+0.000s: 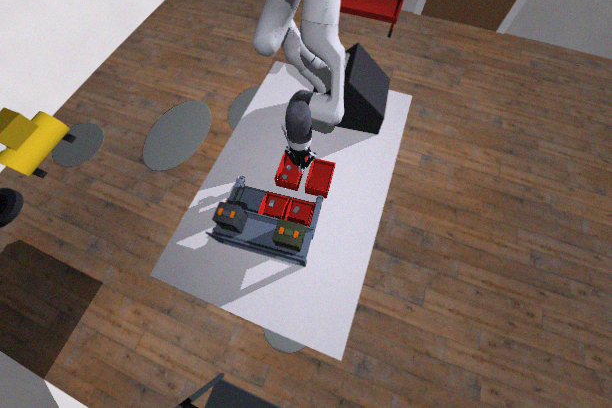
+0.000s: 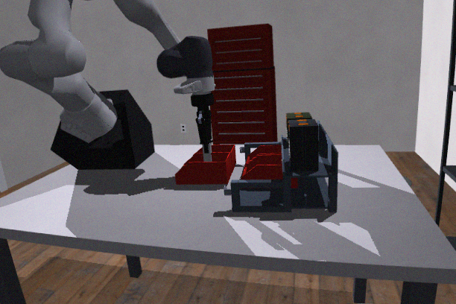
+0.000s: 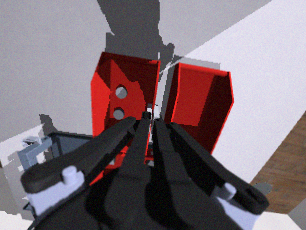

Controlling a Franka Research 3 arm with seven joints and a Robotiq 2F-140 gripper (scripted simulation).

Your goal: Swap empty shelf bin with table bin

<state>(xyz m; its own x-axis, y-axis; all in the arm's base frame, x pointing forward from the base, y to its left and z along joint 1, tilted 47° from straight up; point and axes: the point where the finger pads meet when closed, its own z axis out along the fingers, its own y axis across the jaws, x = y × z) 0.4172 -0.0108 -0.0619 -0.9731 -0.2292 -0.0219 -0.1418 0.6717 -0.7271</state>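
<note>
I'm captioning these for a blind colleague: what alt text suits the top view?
A robot arm's gripper is closed on the side wall of a red parts bin on a pale table, beside an empty red bin. A grey shelf next to them holds two more red bins and two boxes with orange latches.
</note>
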